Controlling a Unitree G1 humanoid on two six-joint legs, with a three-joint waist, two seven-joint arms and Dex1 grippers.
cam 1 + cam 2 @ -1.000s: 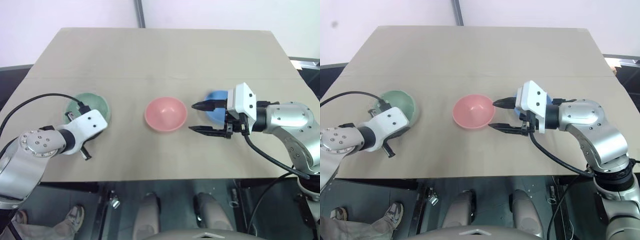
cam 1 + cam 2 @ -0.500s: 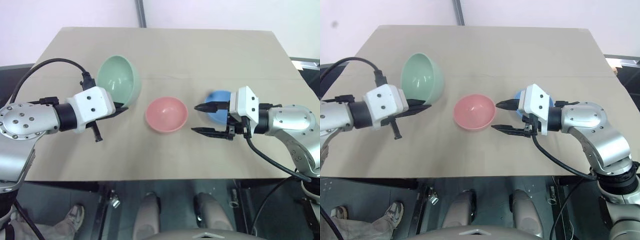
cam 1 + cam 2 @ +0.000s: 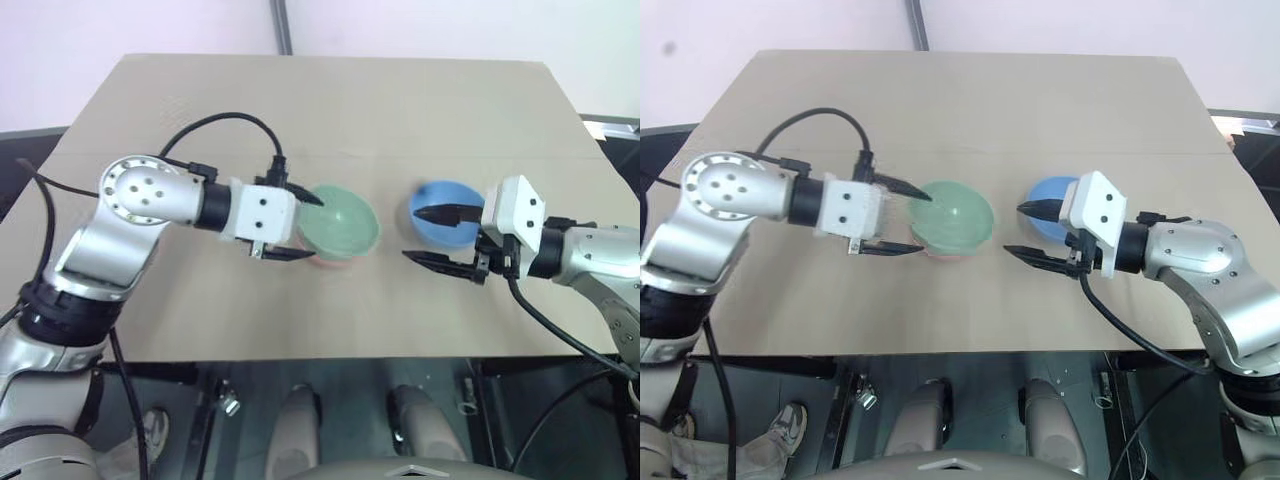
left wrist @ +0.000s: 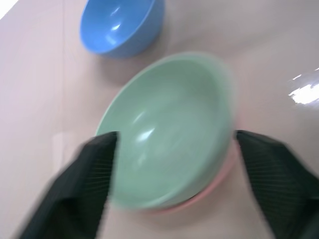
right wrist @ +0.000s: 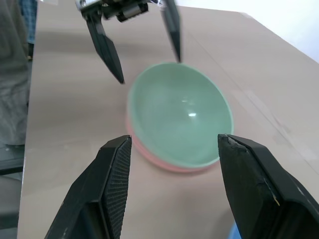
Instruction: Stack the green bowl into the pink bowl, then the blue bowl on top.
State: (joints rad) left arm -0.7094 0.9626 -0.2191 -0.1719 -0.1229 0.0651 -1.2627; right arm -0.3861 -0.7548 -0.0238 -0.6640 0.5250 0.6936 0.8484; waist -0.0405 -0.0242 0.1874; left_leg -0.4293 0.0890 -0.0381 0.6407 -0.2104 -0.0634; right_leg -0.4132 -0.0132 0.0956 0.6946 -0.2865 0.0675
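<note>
Green bowl [image 3: 340, 222] nested in pink bowl [image 4: 219, 177] at table [image 3: 330, 110] centre, left gripper [image 3: 300, 225] beside it, jaws spread, clear of the rim. Blue bowl [image 3: 445, 212] rightward; right gripper [image 3: 428, 236] before it, jaws apart, empty.

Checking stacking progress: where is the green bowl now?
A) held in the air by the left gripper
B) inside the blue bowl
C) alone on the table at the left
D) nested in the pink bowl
D: the green bowl sits in the pink bowl, whose rim peeks out beneath it, with the open left gripper beside it.
</note>
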